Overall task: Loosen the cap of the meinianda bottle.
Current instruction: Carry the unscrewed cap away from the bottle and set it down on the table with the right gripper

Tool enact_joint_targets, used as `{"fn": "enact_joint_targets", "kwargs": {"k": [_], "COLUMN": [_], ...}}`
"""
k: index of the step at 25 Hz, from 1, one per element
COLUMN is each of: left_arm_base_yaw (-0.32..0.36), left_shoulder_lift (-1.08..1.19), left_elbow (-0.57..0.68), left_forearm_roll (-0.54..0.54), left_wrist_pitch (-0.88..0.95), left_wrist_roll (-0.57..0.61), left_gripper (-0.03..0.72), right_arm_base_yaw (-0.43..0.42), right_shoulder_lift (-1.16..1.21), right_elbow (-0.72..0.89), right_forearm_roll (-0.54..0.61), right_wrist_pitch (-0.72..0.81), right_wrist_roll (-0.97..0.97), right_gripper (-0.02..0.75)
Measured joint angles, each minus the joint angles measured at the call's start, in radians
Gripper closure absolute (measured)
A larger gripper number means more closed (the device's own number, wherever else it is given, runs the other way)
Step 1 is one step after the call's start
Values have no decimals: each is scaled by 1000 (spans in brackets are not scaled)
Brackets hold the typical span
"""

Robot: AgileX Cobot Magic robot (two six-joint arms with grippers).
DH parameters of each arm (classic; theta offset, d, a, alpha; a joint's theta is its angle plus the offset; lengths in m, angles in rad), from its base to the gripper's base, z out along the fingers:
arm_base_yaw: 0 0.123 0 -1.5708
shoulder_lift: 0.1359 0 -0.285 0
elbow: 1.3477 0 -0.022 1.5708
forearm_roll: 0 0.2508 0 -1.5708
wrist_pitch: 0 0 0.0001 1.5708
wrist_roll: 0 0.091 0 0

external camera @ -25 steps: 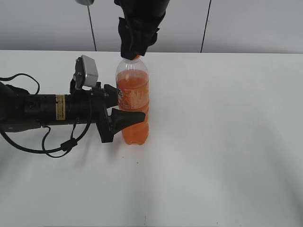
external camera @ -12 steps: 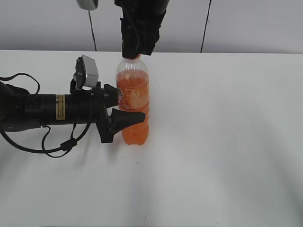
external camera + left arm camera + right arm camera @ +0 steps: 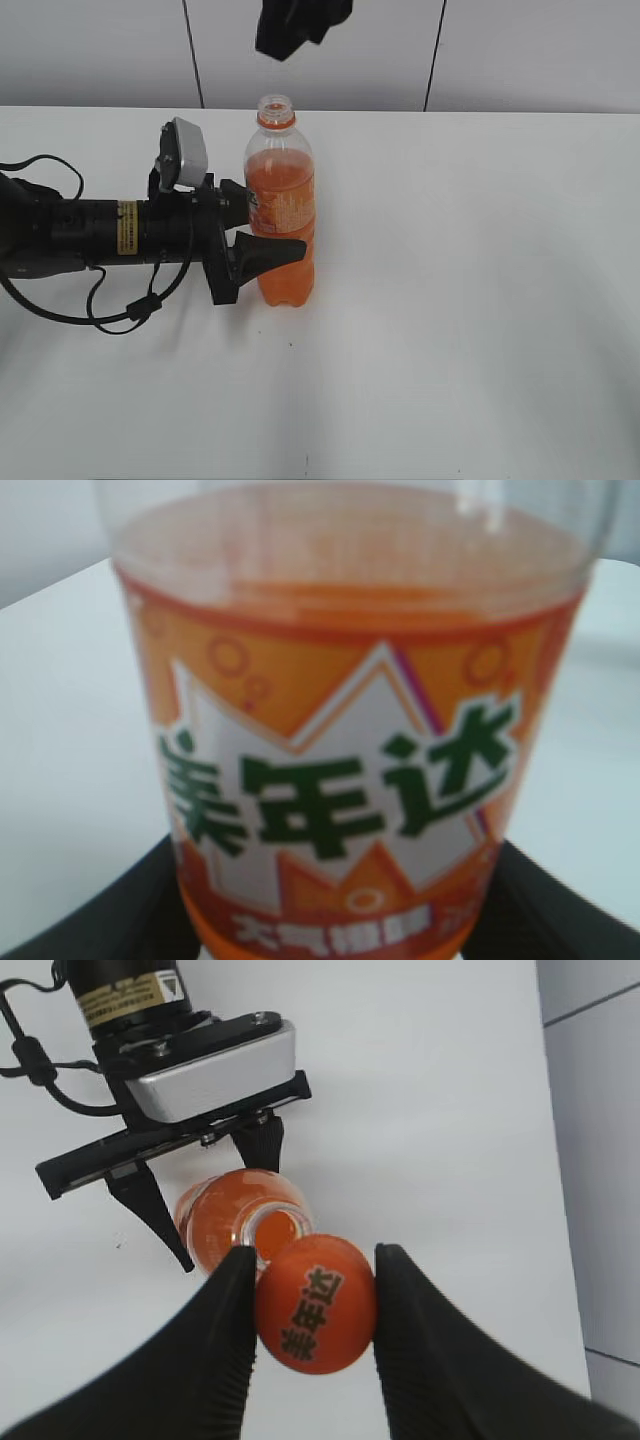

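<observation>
Since a second ago the right gripper (image 3: 315,1305) has lifted clear of the bottle neck, cap (image 3: 315,1302) pinched between its fingers. Meinianda bottle (image 3: 281,210) stands upright on the white table (image 3: 480,300), mouth open. Left gripper (image 3: 262,232) clamps its labelled body from the left side.

The left arm lies level, its left gripper (image 3: 262,255) clamped around the meinianda bottle (image 3: 281,205) at label height. The right gripper (image 3: 312,1305) hangs above the bottle's open neck, fingers (image 3: 222,1310) pinching the cap (image 3: 315,1303); its wrist is tilted, mostly cropped.
</observation>
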Motion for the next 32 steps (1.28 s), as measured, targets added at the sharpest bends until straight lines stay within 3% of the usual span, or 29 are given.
{"fn": "enact_joint_targets", "kwargs": {"k": [5, 9, 17, 32], "left_arm_base_yaw": [0, 0, 0, 0], "left_shoulder_lift": [0, 0, 0, 0], "left_elbow": [0, 0, 0, 0], "left_forearm_roll": [1, 1, -1, -5], "left_wrist_pitch": [0, 0, 0, 0], "left_wrist_roll": [0, 0, 0, 0], "left_gripper": [263, 263, 263, 263], "right_arm_base_yaw": [-1, -12, -113, -504], "right_shoulder_lift": [-85, -114, -113, -113], "right_elbow": [0, 0, 0, 19], "right_forearm_roll": [-25, -100, -142, -74], "right_wrist_pitch": [0, 0, 0, -1], "right_wrist_roll": [167, 482, 883, 879], "right_gripper": [469, 469, 469, 469]}}
